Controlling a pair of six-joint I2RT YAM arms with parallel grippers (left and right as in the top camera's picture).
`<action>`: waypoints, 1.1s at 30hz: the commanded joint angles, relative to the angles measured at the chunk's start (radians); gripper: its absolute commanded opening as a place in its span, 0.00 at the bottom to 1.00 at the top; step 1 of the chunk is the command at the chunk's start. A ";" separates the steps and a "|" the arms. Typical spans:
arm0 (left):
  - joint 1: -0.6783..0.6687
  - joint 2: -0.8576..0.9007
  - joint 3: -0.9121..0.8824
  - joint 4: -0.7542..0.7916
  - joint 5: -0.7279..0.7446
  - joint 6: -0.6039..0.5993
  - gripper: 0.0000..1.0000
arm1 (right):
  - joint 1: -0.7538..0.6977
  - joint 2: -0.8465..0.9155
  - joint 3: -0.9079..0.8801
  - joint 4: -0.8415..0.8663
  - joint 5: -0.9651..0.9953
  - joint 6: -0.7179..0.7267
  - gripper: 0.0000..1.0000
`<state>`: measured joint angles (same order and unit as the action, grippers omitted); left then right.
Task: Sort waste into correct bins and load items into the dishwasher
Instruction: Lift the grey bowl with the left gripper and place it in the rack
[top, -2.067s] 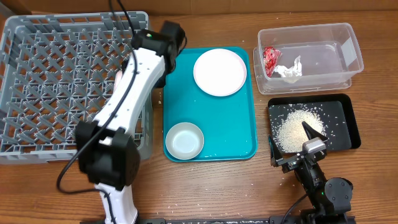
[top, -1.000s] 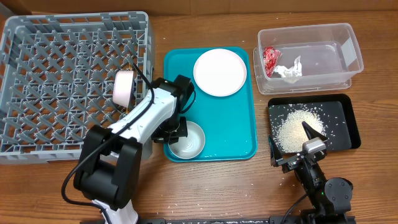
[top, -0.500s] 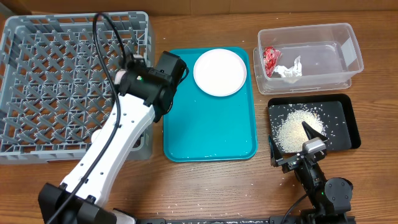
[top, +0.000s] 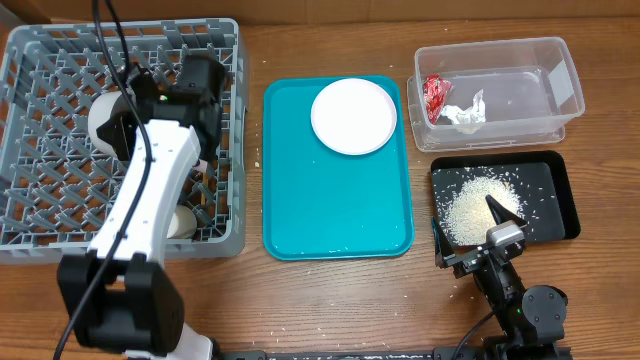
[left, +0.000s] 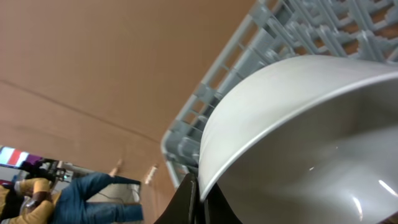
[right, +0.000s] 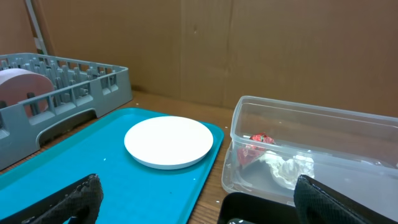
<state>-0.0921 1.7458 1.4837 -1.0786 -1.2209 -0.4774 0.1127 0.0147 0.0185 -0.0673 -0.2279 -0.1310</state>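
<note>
Overhead: the white bowl is gone from the teal tray and hangs over the square grey lattice dish rack; only the round white plate is left on the tray
Left wrist: left pincer clamped on the bowl's rim; rack wall close behind; release likely next
Right wrist: right pincer spread wide, empty, facing the plate

left gripper clamped on bowl rim; right gripper spread wide
</note>
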 joint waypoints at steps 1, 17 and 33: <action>0.012 0.058 0.010 0.038 0.081 0.052 0.04 | -0.001 -0.012 -0.011 0.008 0.008 -0.001 1.00; -0.021 0.143 0.011 0.008 0.220 0.055 0.05 | -0.001 -0.012 -0.011 0.008 0.008 -0.001 1.00; -0.002 0.140 0.011 0.012 0.035 0.074 0.04 | -0.001 -0.012 -0.011 0.008 0.008 -0.001 1.00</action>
<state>-0.1024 1.8687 1.4872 -1.0725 -1.1542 -0.4187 0.1127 0.0147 0.0185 -0.0669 -0.2279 -0.1314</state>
